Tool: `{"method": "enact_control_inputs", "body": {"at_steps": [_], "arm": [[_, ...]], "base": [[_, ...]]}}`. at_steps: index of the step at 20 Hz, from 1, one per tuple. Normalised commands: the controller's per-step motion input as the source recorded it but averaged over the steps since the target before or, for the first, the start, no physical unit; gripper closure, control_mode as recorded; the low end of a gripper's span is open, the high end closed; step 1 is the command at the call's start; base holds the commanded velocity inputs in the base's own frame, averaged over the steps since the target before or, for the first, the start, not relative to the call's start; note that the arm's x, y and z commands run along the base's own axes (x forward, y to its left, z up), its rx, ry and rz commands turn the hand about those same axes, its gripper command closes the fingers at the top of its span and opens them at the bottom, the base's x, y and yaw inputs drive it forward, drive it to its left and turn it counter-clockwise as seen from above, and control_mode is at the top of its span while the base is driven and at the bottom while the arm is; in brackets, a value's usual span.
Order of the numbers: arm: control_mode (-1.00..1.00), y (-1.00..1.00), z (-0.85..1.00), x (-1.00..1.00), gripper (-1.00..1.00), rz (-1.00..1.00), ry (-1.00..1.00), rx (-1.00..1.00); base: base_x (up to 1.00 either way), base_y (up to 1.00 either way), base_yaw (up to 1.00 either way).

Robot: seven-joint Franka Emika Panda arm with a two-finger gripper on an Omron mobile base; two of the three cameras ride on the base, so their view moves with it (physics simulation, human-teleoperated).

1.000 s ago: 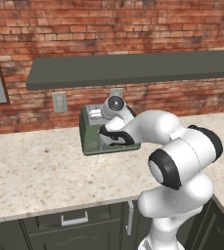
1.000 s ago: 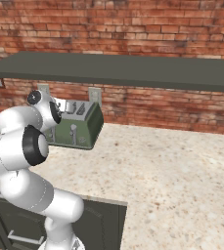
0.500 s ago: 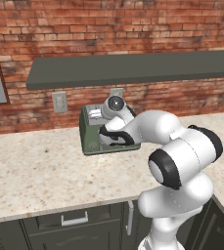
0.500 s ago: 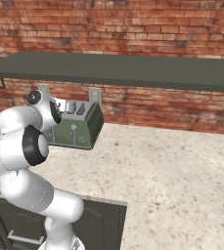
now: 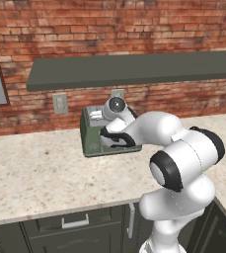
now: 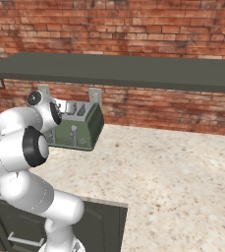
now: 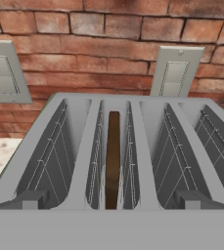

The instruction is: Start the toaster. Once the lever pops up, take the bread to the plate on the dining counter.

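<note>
Hand view: bread (image 7: 113, 161) upright in toaster (image 7: 84, 146) second slot, jaws spread.

Matt sage-green toaster (image 6: 79, 132) with brushed grey metal top, speckled polished stone counter (image 6: 173, 172), rough brick wall (image 6: 133, 29)

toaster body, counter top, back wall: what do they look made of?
Toaster: looks like painted metal or plastic, sage-green and matte, with a pale grey top and thin wire guides in the slots; the render leaves it open.
Counter top: beige speckled stone look, smooth, perhaps granite or a composite.
Back wall: red-brown brick with dark mortar lines, rough and matte.
</note>
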Motion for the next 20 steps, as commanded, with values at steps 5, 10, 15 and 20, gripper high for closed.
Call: {"method": "enact_control_inputs", "body": {"at_steps": [5,10,15,20], "arm": [[-1.0,0.0,0.0,0.0,-1.0,0.0,0.0,0.0],[-1.0,0.0,0.0,0.0,-1.0,0.0,0.0,0.0],[-1.0,0.0,0.0,0.0,-1.0,0.0,0.0,0.0],[-1.0,0.0,0.0,0.0,-1.0,0.0,0.0,0.0]], "base": [[0.0,0.0,0.0],[0.0,0.0,0.0],[0.0,0.0,0.0],[0.0,0.0,0.0]]}}
